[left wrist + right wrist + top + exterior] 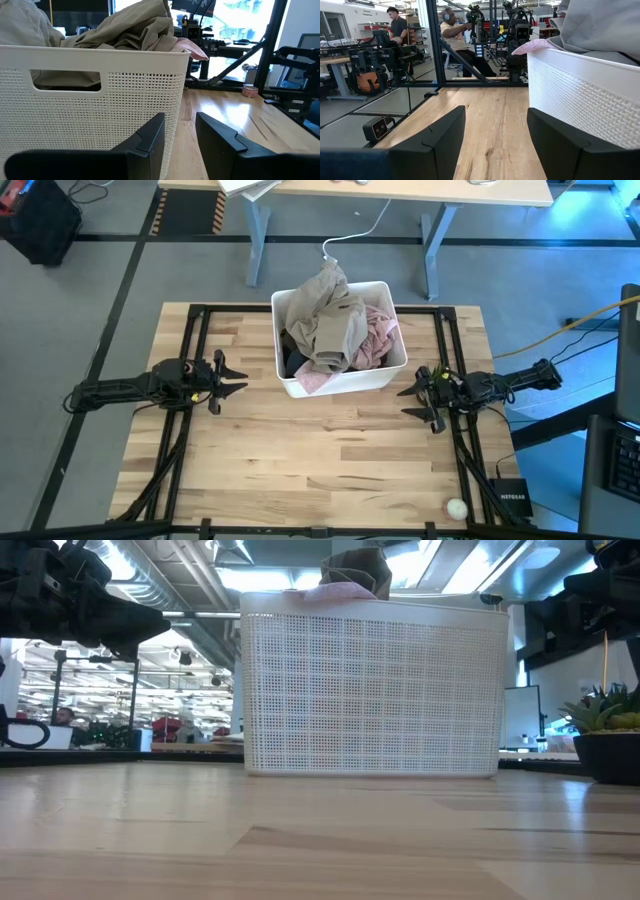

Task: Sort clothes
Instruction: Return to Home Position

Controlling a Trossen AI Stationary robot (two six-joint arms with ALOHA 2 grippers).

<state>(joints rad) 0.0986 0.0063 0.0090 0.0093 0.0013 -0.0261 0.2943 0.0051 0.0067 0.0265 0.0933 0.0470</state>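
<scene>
A white plastic bin (345, 378) stands on the wooden table, at the middle of its far half. The clothes are heaped inside it. A khaki-beige garment (330, 320) lies on top and rises above the rim, also in the low view (358, 568). A pale pink garment (376, 340) lies at the bin's right, and a black one (292, 362) sits low at its left. My left gripper (240, 378) hovers left of the bin, level and open (180, 135). My right gripper (405, 402) hovers right of the bin, level and open (496, 135). Neither has anything between its fingers.
The near half of the table (320, 470) is bare wood. A small white roll (456, 507) and a black box (512, 502) lie at the near right corner. A potted plant (610, 740) stands on the table near the right edge. People (452, 30) are in the room behind.
</scene>
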